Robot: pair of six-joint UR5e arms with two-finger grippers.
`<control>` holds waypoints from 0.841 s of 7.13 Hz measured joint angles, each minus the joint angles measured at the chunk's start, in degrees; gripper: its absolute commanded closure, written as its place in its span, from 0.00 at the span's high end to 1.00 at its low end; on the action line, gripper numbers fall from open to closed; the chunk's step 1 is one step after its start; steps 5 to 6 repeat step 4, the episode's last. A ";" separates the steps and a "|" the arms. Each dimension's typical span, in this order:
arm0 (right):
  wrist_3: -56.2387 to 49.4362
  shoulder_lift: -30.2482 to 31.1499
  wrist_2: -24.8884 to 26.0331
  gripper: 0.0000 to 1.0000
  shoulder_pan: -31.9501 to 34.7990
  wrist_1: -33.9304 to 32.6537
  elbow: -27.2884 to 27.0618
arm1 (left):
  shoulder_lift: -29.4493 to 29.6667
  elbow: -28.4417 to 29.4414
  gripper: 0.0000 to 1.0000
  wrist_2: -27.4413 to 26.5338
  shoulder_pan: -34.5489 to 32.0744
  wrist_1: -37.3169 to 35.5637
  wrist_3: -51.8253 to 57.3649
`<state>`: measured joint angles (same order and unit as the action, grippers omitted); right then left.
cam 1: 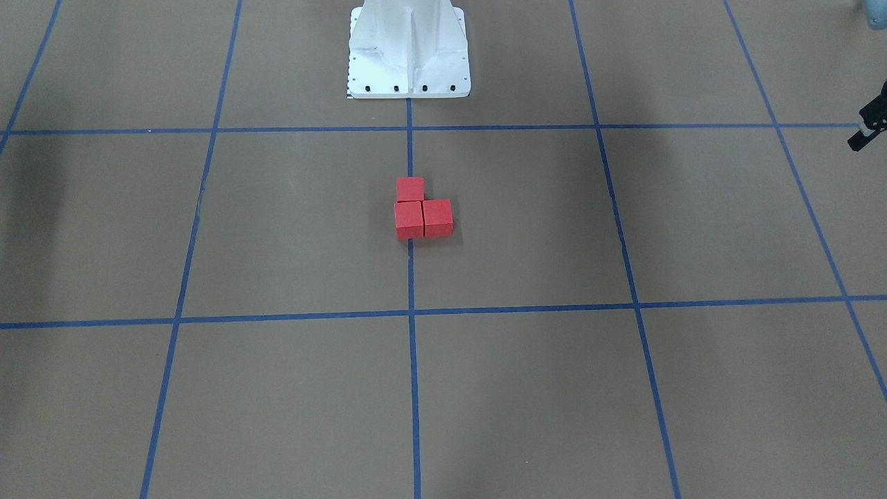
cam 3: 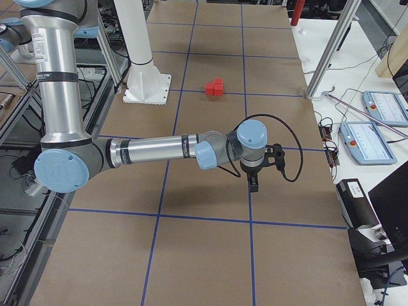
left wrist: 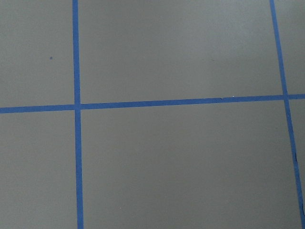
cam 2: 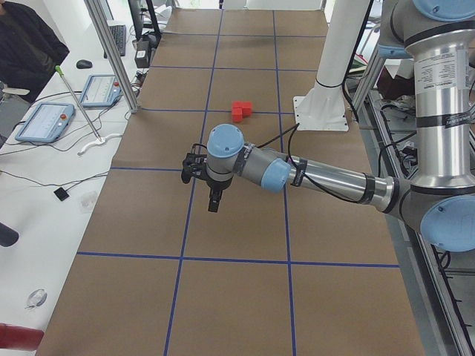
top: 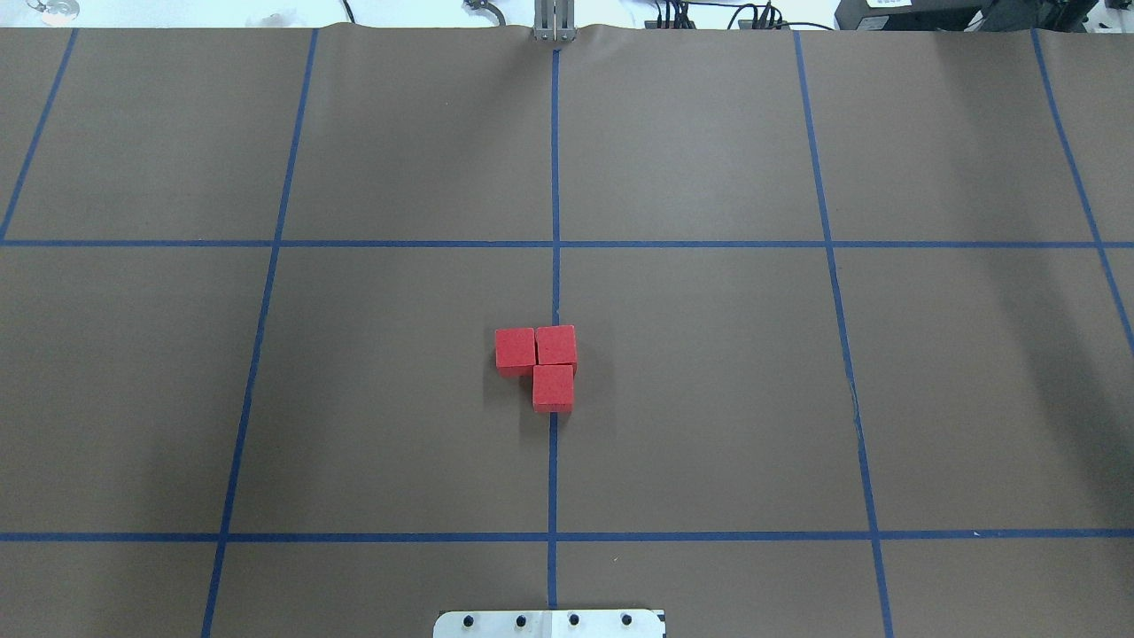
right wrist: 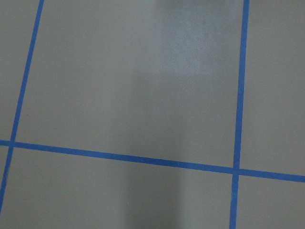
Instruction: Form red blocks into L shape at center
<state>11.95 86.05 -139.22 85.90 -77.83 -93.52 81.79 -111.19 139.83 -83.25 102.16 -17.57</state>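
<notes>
Red blocks (top: 540,363) lie touching in an L at the table's middle, across the blue tape line (top: 555,177). Left gripper (cam 2: 213,202) and right gripper (cam 3: 254,183) hang toward opposite table ends, well apart from the blocks and neither plainly nearer. Whether either is open or closed cannot be told.

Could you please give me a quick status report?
Left pincer, right pincer out wide; open or shut unclear. Three small matte red cubes touch in L on centre blue tape line. No obstacle seen.
</notes>
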 measured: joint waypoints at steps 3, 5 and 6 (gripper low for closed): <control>0.16 0.01 -0.13 1.00 -0.02 -0.04 -0.56 | 0.04 -0.35 1.00 -0.04 0.04 0.02 0.01; 0.17 0.01 -0.18 1.00 -0.02 -0.04 -0.94 | 0.06 -0.36 1.00 -0.16 0.03 0.05 0.00; 0.17 0.01 -0.18 1.00 -0.02 -0.04 -0.94 | 0.06 -0.36 1.00 -0.16 0.03 0.05 0.00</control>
